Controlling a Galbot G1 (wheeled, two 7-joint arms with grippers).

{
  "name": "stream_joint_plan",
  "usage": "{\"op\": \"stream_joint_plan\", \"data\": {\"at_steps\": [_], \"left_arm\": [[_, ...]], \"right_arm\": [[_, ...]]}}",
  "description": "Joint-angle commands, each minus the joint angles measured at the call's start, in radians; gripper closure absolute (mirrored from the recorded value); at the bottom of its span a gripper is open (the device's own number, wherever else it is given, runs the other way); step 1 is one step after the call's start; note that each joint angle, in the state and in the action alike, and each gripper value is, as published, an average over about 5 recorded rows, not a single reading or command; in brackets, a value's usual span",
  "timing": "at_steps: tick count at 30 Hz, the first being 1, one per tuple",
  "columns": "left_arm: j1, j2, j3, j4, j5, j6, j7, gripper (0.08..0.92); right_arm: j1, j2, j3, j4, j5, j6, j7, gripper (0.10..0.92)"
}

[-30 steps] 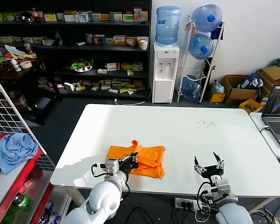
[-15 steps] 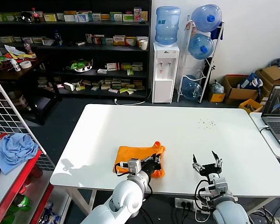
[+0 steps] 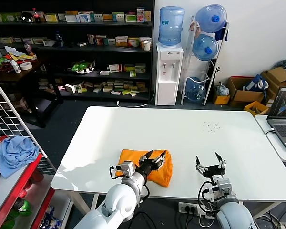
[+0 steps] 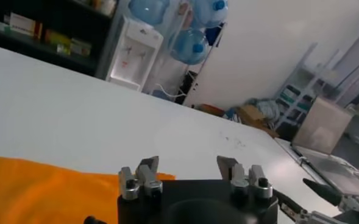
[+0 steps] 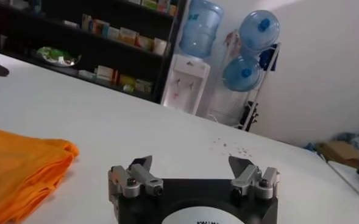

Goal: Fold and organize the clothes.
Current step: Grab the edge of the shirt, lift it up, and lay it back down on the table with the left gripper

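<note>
Lying folded near the front edge of the white table (image 3: 190, 133), the orange T-shirt (image 3: 133, 156) forms a compact rectangle. Over the T-shirt's right half hovers the left gripper (image 3: 151, 158), claw spread wide and holding nothing. Well to the right of the T-shirt, the right gripper (image 3: 209, 163) waits above bare table, claw also wide and empty. No containers stand on the table.

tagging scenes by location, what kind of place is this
Probably a stockroom or lab workspace rather than a home: dark shelves stocked with boxed goods, a water dispenser beside a rack of spare bottles, and cardboard boxes on the floor behind the white table.
</note>
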Motion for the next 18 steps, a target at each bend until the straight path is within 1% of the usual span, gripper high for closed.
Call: {"op": "stream_joint_plan", "data": {"at_steps": [1, 5, 9, 13, 18], "left_arm": [[0.091, 0.210, -0.189, -0.005, -0.010, 0.029, 0.033, 0.246], [0.112, 0.233, -0.235, 0.048, -0.030, 0.099, 0.071, 0.185], [0.097, 0.231, -0.258, 0.119, -0.017, 0.135, 0.144, 0.178], [0.072, 0.221, -0.267, 0.183, 0.001, 0.142, 0.219, 0.177], [0.046, 0.207, -0.268, 0.219, -0.003, 0.146, 0.276, 0.177]], "right_arm": [[0.002, -0.006, -0.004, -0.001, 0.007, -0.002, -0.008, 0.203], [-0.003, -0.016, -0.004, -0.003, 0.014, -0.002, -0.016, 0.203], [-0.010, -0.026, 0.001, -0.001, 0.020, -0.004, -0.023, 0.203], [-0.019, -0.033, 0.007, 0.003, 0.022, -0.005, -0.030, 0.203], [-0.026, -0.038, 0.013, 0.005, 0.024, -0.006, -0.034, 0.203]]}}
